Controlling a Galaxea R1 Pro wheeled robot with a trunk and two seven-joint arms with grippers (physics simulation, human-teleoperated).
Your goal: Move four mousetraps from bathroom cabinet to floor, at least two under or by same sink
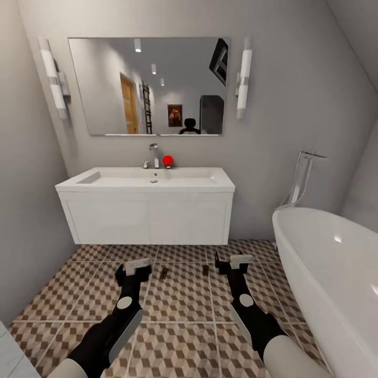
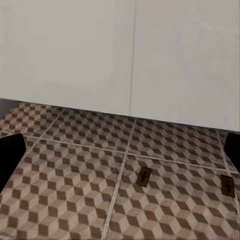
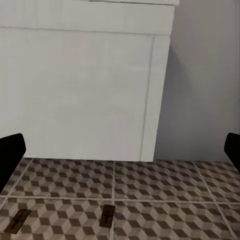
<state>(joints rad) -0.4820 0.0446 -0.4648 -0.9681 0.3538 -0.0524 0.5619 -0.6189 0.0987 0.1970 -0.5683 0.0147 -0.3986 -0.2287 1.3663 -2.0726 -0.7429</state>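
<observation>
We stand on the cube-patterned floor (image 1: 184, 310) of a grey bathroom. Both our arms reach forward, left claw (image 1: 137, 266) and right claw (image 1: 237, 261) spread wide and empty. Between them lie two mousetraps (image 1: 164, 272) (image 1: 205, 270), apart, just before the vanity (image 1: 147, 216) bearing the sink (image 1: 152, 178). A bathtub (image 1: 336, 273) sits at right.

white vanity (image 3: 80, 95), two mousetraps (image 3: 106, 215) on bathroom floor (image 3: 165, 190)
</observation>
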